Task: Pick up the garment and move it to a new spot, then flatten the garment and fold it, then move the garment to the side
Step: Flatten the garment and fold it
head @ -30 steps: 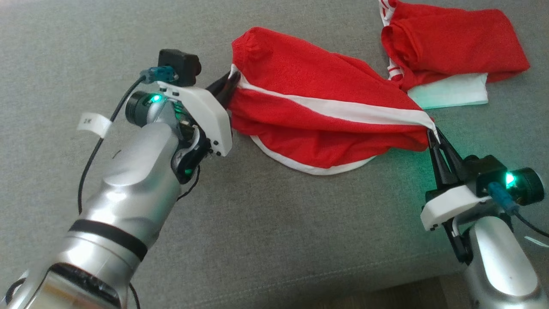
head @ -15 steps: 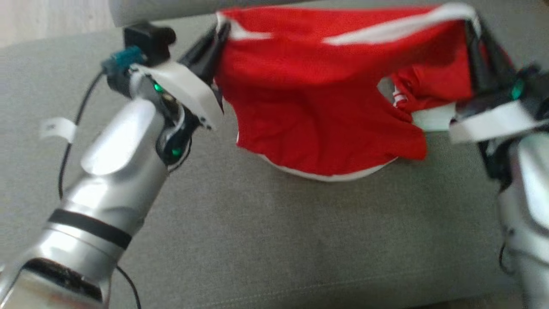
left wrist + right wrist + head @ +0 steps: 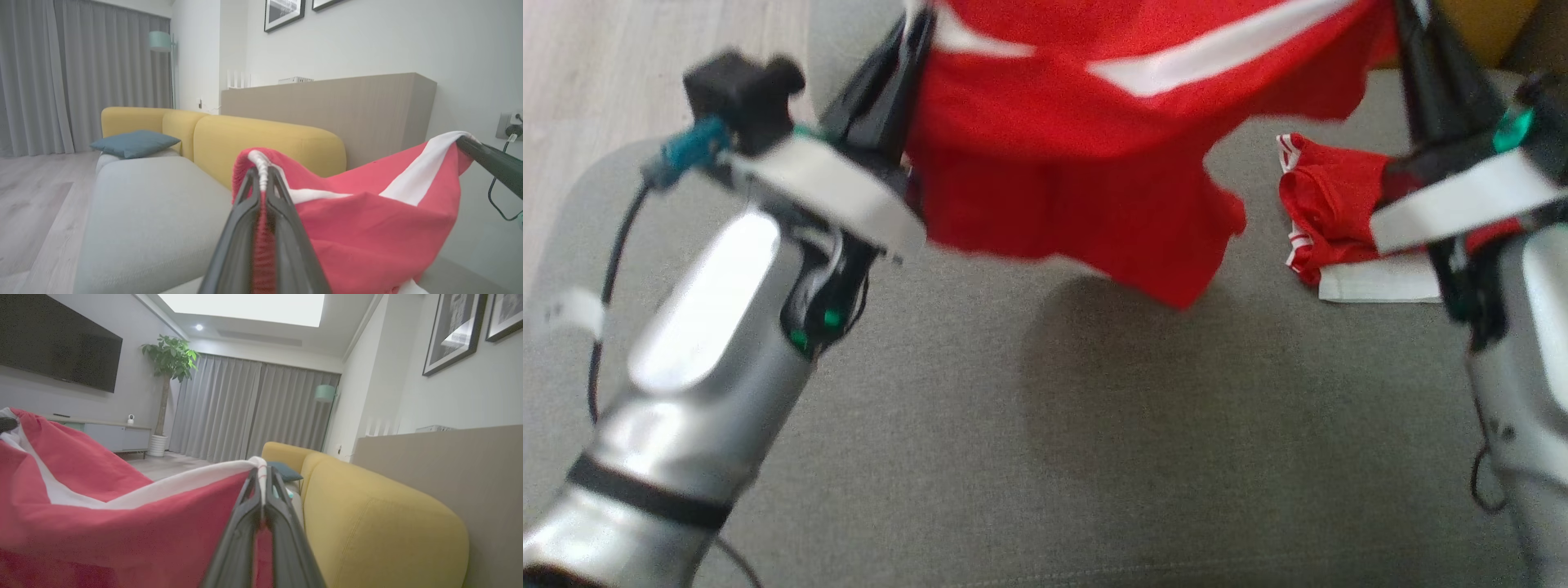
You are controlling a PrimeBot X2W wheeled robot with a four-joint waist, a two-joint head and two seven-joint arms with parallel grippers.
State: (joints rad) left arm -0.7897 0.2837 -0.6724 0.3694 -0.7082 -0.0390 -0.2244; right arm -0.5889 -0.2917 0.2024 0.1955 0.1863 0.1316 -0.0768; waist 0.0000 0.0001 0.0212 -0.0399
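Observation:
The garment [image 3: 1094, 163], red with white stripes, hangs stretched in the air between my two grippers, its lower edge sagging above the grey sofa seat [image 3: 1045, 425]. At the upper left my left gripper [image 3: 916, 24] is shut on one corner of it; the left wrist view shows the fingers [image 3: 245, 228] pinching the white-trimmed edge of the garment [image 3: 367, 228]. The right gripper [image 3: 1409, 24] grips the opposite corner at the upper right. Its wrist view shows the jaws closed on the garment [image 3: 102, 531] at the white band.
A second red garment [image 3: 1327, 208] lies folded on a white cloth [image 3: 1380, 286] at the seat's right. Wooden floor [image 3: 605, 65] shows beyond the sofa's left edge. A yellow backrest [image 3: 265, 139] and a blue cushion [image 3: 132, 143] stand behind.
Both grippers have risen with the garment, lifting it off the seat so it now hangs free. The head camera has also tilted, shifting the whole picture.

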